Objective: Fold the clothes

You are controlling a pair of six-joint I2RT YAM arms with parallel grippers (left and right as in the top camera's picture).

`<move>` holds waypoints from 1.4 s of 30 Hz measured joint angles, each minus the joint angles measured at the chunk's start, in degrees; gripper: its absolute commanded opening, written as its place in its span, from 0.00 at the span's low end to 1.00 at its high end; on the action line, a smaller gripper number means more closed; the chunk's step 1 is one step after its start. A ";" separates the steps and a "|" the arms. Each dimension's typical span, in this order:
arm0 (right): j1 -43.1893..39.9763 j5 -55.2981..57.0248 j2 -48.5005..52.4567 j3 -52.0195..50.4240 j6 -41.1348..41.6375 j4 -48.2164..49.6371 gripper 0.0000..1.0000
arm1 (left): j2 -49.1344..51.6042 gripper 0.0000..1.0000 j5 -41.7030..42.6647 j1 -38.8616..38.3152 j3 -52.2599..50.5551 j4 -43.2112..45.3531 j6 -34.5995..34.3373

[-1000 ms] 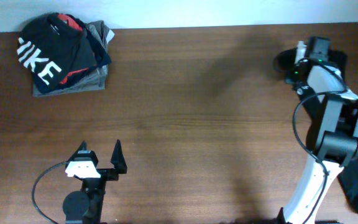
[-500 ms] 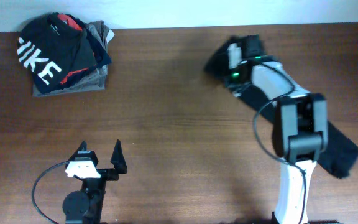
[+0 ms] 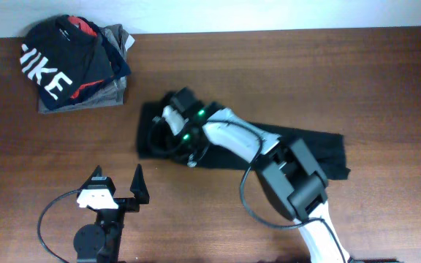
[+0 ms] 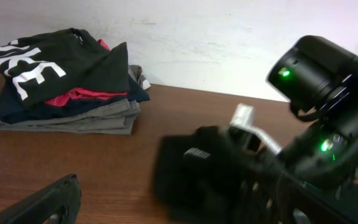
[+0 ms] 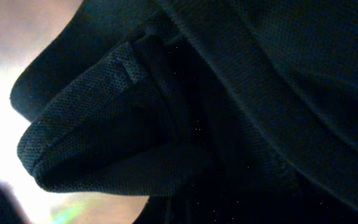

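The black leggings (image 3: 316,152) lie stretched across the middle of the counter (image 3: 269,66). Overhead, the right jaws sit on the garment's left end. Their wrist camera shows only bunched fabric, so I cannot tell their grip. The left jaws gape empty nearby.

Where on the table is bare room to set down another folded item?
Bare wood runs along the far side, from the folded pile to the right edge of the table; also the front right corner. The middle is crowded: the black garment and the right arm cover it. The left fingers take the front left.
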 measured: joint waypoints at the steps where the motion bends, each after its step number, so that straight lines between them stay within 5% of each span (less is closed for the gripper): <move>1: 0.94 -0.46 0.00 0.00 0.31 -0.07 0.04 | 0.00 0.99 0.00 0.00 0.00 0.00 0.00; 8: 2.16 -1.95 0.13 3.06 1.60 -7.72 0.17 | 0.00 1.00 0.02 0.00 0.00 0.00 0.00; 17: -2.29 -1.16 -0.94 23.41 -2.58 -29.77 0.25 | 0.00 0.99 0.00 0.00 0.00 0.00 0.00; 20: -3.08 -0.50 -3.10 28.09 -4.00 -32.48 0.52 | 0.00 0.99 0.00 0.00 0.00 0.00 0.00; 21: -3.08 0.04 -3.93 28.96 -4.31 -32.74 0.54 | 0.00 0.99 0.00 0.00 0.00 0.00 0.00; 29: -2.84 5.79 -5.31 25.97 -5.62 -33.75 0.44 | 0.00 0.99 0.00 0.00 0.00 0.00 -0.02; 42: -0.68 6.71 -1.92 6.03 -6.86 -15.98 0.44 | 0.00 0.99 0.00 0.00 0.00 0.00 0.00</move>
